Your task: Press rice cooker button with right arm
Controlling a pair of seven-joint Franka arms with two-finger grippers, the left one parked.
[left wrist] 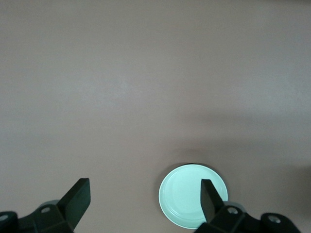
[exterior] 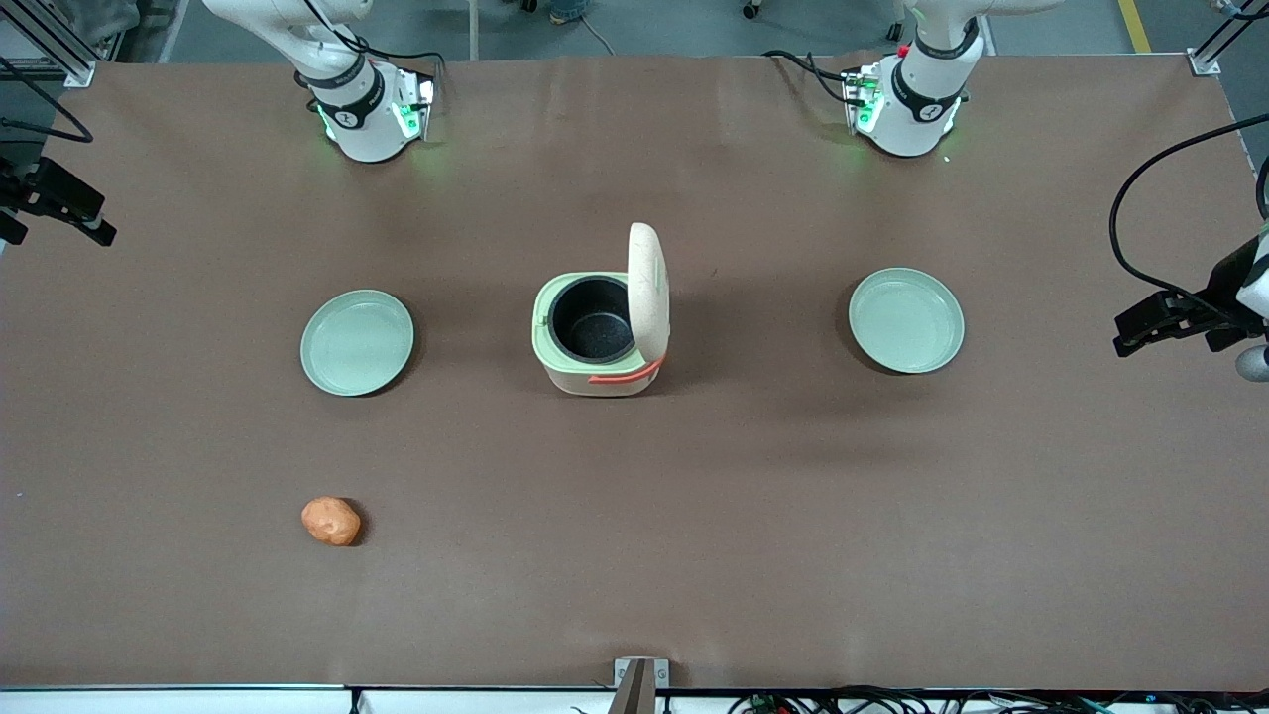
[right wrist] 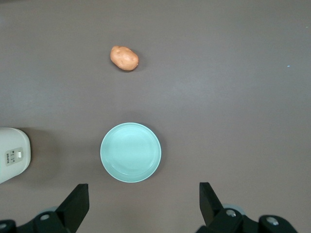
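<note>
The small cream rounded-cube rice cooker (exterior: pixel 600 337) with mint-green rim stands at the middle of the brown worktop (exterior: pixel 694 516). Its cream lid (exterior: pixel 647 288) is raised upright, exposing the black inner pot (exterior: pixel 592 319); the coral-orange handle (exterior: pixel 625 375) lies along the side nearer the front camera. The button cannot be made out with certainty: the wrist view shows only a cut-off cream side of the cooker with a small panel, possibly the control face.

One round mint-green plate (exterior: pixel 357 342) lies toward the working arm's end, well apart from the cooker; a second mint-green plate (exterior: pixel 906 319) lies toward the parked arm's end. An orange-brown potato-like lump (exterior: pixel 331 521) rests nearer the front camera than the first plate.

The right arm's black pincer (right wrist: pixel 143 201) hangs above the worktop near the first plate, fingers spread wide, holding nothing.
</note>
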